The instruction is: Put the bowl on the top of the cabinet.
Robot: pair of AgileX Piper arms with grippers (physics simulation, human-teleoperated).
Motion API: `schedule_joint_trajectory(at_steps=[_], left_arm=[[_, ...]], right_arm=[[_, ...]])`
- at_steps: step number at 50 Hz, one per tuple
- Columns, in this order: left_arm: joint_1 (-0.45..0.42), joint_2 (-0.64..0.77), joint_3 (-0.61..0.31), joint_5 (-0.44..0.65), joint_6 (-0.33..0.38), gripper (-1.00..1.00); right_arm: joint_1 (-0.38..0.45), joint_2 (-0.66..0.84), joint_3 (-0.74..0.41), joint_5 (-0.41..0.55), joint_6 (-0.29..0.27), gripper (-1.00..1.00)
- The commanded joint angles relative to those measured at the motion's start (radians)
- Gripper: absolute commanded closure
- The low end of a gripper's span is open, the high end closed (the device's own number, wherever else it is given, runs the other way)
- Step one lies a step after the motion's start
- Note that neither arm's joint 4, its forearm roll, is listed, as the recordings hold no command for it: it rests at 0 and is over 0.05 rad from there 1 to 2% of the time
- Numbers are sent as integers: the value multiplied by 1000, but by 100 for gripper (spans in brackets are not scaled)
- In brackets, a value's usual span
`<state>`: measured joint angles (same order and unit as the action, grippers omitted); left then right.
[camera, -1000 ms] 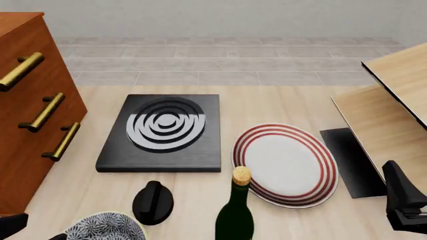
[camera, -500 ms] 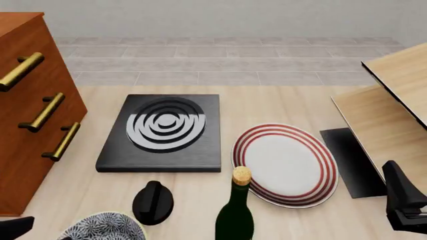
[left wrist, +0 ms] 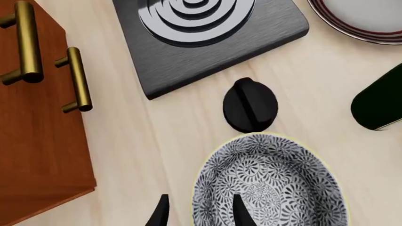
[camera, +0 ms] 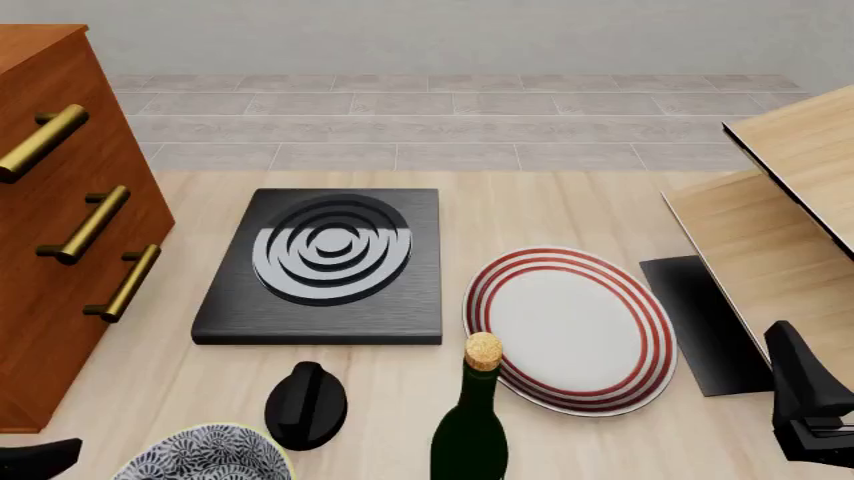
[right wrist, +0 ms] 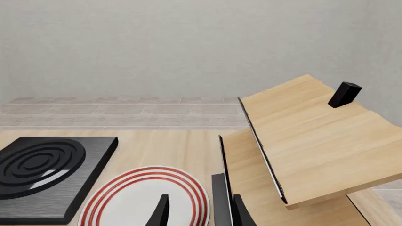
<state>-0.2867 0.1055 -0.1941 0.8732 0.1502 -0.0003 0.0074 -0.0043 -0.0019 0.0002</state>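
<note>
Reddish-brown wooden cabinet (camera: 60, 230) with brass bar handles is standing at the far left of the table.

Left gripper (left wrist: 199, 212) is hovering just over the round black-and-white petal-patterned bowl (left wrist: 270, 186); its two black fingers (left wrist: 159, 213) are spread apart, straddling the bowl's thin yellowish rim, one tip outside and one inside. Whether they are touching the rim cannot be told.

The bowl is sitting on the pale wooden table (camera: 561, 215) at the near edge, left of centre, near the cabinet's foot.

Black oval knob (camera: 306, 402) is lying just beyond the bowl.

Black square slab (camera: 324, 268) with grey concentric rings is lying farther back.

Dark green corked bottle (camera: 471, 425) is standing right of the knob.

White plate (camera: 571, 329) with red rings is lying right of the bottle.

Right gripper (right wrist: 199, 212), fingers parted and empty, is hanging near the pale light-wood boards (right wrist: 314, 141) at the far right.
</note>
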Motion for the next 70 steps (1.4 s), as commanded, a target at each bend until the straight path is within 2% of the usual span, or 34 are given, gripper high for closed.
schedule_joint_trajectory(at_steps=[1, 45, 70], left_arm=[[4, 10, 24, -26, 11, -100], [31, 45, 118, -113, 32, -100], [51, 116, 166, -210, 46, -100]], right_arm=[[0, 0, 0, 0, 0, -100], [0, 0, 0, 0, 0, -100], [0, 0, 0, 0, 0, -100]])
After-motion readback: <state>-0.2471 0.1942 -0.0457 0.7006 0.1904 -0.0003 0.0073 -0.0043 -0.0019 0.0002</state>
